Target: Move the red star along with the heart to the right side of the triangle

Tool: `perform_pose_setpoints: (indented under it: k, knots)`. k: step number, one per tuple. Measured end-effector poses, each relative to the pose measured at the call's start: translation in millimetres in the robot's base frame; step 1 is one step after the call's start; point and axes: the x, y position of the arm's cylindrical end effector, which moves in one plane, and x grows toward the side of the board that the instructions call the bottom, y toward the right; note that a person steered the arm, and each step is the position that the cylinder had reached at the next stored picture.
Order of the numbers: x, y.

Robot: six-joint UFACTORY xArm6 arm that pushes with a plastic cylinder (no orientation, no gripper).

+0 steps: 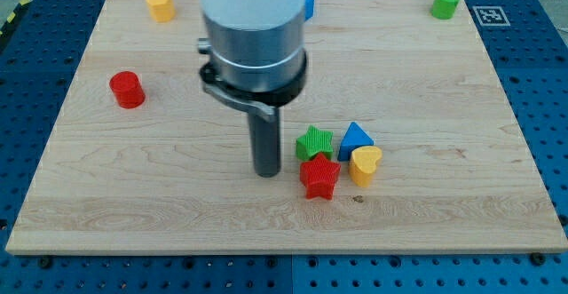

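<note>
A red star lies on the wooden board right of centre, near the view's bottom. A yellow heart sits just to its right, close beside it. A blue triangle stands right above the heart and touches it. A green star sits above the red star, left of the triangle. My tip rests on the board just left of the red star and green star, a small gap away from both.
A red cylinder stands at the view's left. A yellow block is at the top left. A green block is at the top right. A blue block peeks out behind the arm at the top.
</note>
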Motion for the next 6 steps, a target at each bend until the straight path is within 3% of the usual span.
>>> perform_pose_setpoints:
  k: [2, 6]
  knots:
    - [28.7, 57.1]
    - [22.4, 161.7]
